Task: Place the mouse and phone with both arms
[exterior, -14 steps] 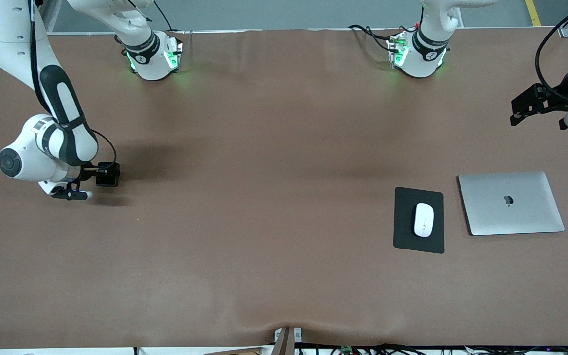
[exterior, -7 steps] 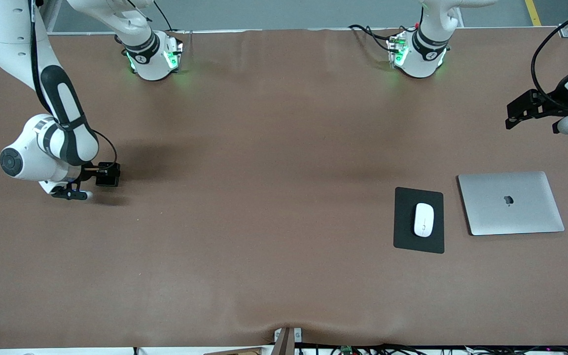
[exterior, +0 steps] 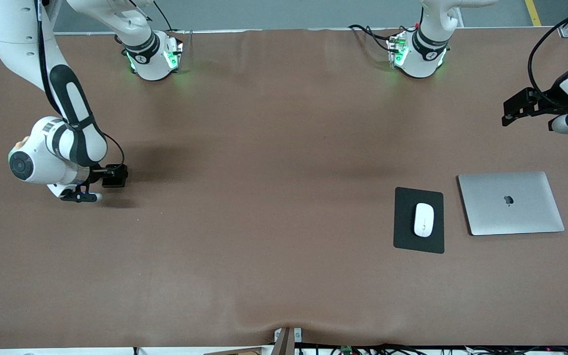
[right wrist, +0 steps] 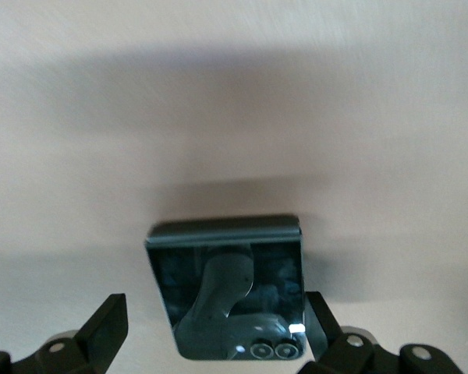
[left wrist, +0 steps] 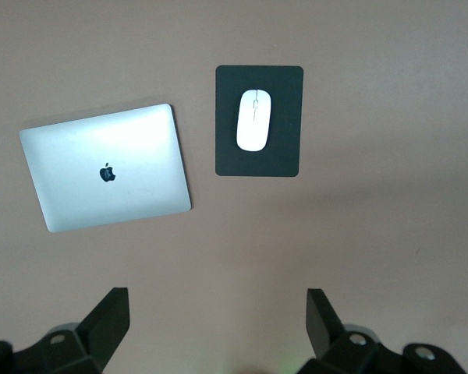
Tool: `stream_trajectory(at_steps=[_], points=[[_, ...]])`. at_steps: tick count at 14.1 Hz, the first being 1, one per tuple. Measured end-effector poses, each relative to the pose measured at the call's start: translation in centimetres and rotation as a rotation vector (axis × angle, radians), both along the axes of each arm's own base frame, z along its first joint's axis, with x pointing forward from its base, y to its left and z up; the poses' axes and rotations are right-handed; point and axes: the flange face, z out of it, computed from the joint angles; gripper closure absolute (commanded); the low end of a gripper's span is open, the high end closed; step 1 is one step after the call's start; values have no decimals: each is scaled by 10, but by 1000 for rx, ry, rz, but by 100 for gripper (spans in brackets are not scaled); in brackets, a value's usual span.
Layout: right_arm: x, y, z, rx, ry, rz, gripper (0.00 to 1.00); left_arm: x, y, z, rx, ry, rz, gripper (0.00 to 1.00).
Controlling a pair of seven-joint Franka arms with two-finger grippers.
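The white mouse (exterior: pixel 423 220) lies on a black pad (exterior: pixel 418 244) toward the left arm's end of the table; it also shows in the left wrist view (left wrist: pixel 253 120). The black folded phone (right wrist: pixel 226 273) lies flat on the table, lenses at one corner, and is partly hidden by the right hand in the front view. My right gripper (exterior: pixel 81 196) (right wrist: pixel 217 305) is low over the phone, open, one finger on each side of it. My left gripper (exterior: pixel 562 125) (left wrist: pixel 218 300) is open and empty, high over bare table at its own end.
A closed silver laptop (exterior: pixel 511 202) lies beside the pad, toward the left arm's end; it also shows in the left wrist view (left wrist: pixel 105 167). The brown table (exterior: pixel 264 197) is bare between the two arms.
The right arm has shifted a little toward the table's middle, staying low. The left hand has drifted slightly. Mouse, pad and laptop have not moved.
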Motion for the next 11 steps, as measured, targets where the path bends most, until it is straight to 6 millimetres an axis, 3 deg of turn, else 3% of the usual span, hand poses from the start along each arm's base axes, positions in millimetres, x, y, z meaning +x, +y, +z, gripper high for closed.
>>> stream_trajectory(at_steps=[5, 11], points=[[56, 2, 64, 66, 93, 26, 0, 1, -1, -1, 0, 0, -1, 0], [141, -7, 97, 3, -23, 61, 0, 4, 5, -5, 0, 9, 9, 0]])
